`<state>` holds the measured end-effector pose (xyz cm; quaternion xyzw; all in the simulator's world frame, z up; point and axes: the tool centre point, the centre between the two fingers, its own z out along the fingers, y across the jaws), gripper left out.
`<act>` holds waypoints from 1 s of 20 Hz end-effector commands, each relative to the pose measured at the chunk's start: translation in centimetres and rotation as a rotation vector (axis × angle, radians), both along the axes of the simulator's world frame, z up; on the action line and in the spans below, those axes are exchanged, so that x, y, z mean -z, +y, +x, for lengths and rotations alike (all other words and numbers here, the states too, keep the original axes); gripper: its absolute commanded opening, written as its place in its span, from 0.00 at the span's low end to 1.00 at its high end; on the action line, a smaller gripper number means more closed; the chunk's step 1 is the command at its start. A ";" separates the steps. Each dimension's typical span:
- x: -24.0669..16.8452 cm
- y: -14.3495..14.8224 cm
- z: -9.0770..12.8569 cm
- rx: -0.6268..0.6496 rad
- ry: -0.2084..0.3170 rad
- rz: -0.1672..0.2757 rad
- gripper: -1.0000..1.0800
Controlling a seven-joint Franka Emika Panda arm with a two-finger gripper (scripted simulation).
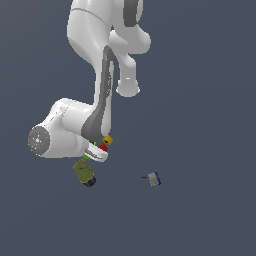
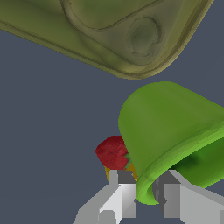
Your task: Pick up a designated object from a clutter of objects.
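The lime-green cup point(image 2: 175, 127) lies on its side, its thick rim and dark mouth turned toward the wrist camera. My gripper point(image 2: 144, 192) is shut on the cup, with the rim wall pinched between the two grey fingers point(image 2: 119, 192). In the exterior view my low wrist covers the cup, so only slivers of lime green point(image 1: 88, 156) show beside the white hand. The red piece point(image 2: 113, 152) and a yellow block edge point(image 2: 107, 173) sit just behind the fingers, close against the cup.
The olive can point(image 1: 84, 171) with its dark blue end lies right by the hand and fills much of the wrist view point(image 2: 109, 30). The red piece point(image 1: 103, 147) and yellow block point(image 1: 108, 140) lie just beyond the fingertips. A small grey-and-blue thing point(image 1: 154, 179) lies apart toward the exterior view's right.
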<state>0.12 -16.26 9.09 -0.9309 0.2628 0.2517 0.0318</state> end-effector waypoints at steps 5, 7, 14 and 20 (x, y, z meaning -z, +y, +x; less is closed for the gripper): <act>-3.7 3.2 -0.4 -0.002 -0.002 -0.001 0.00; -5.3 4.6 -0.6 -0.002 -0.002 -0.001 0.00; -12.0 10.4 -1.4 -0.004 -0.002 -0.001 0.00; -17.7 15.4 -2.0 -0.004 -0.001 -0.002 0.00</act>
